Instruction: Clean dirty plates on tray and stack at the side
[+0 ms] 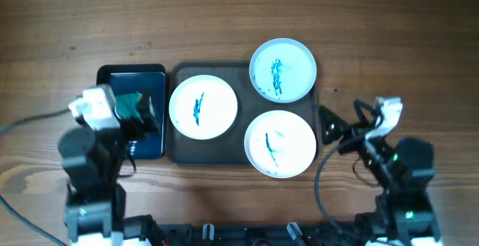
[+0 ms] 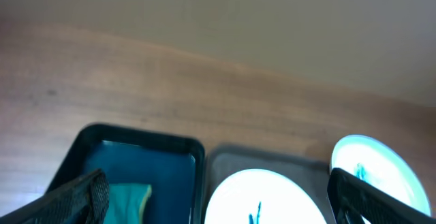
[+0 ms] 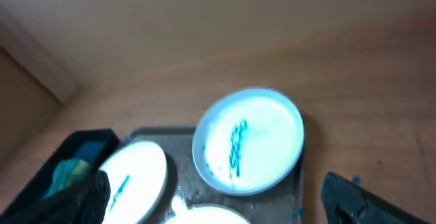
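A thin dark cable [image 1: 30, 119] trails in from the left edge across the brown, grained wooden table [image 1: 239, 7]. Next comes the small black tray [image 1: 131, 72], a narrow rectangle with rounded corners and a glossy blue inside, holding a crumpled teal wad [image 1: 129, 102]; whether it is cloth or sponge I cannot tell. The left gripper [image 2: 218, 186] hangs over this tray with its jaws spread wide and nothing between them. Just beside it, long sides almost touching, lies the tray [image 1: 179, 147], matte dark grey with a low rim and rounded corners. All three plates sit on it, round, shallow and smooth. The left white plate [image 1: 203, 106] fills the tray's left half and carries a short blue-teal streak. The near white plate [image 1: 280, 143], smeared with a thin streak, hangs over the near rim. The pale blue plate [image 1: 282, 69], more heavily streaked, juts past the far rim. The rims of these two meet or nearly so. To the tray's right, near its edge, the right gripper [image 3: 214, 186] is wide open and holds nothing. Wood shows beyond both trays and to the right of the grey one.
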Tool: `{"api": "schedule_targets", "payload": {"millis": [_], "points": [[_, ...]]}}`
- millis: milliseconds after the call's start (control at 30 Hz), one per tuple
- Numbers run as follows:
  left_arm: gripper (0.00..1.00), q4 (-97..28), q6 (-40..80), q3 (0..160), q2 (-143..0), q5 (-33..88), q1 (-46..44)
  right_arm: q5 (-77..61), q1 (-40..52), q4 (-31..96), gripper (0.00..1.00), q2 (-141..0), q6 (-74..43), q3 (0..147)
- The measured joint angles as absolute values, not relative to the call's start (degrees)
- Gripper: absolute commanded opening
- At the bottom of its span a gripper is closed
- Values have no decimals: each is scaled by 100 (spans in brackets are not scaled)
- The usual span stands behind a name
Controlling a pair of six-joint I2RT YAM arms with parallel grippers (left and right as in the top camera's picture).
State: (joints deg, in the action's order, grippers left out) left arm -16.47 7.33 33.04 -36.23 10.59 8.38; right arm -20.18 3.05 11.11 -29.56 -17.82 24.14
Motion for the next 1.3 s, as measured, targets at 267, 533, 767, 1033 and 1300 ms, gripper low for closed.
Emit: {"api": "schedule_targets", "payload": {"millis": [267, 533, 767, 1033, 1300], "points": [[100, -3881, 755, 5981, -6276, 1457, 838, -1999, 1011, 3529, 100, -5529, -1343, 5599], [100, -4416, 740, 6442, -7426, 1684, 838, -1533, 2477, 4786, 100, -8388, -1227, 7929], [100, -4508, 766, 6449, -7448, 1833, 838, -2134, 2499, 3997, 69, -9723, -1649, 7940], [100, -5231, 1455, 6716, -7448, 309, 882, -1741, 3262, 3675, 52, -10702, -2418, 7942], [100, -5481, 1774, 6751, -7448, -274, 886, -596, 3896, 3507, 41, -11502, -3076, 7944]]}}
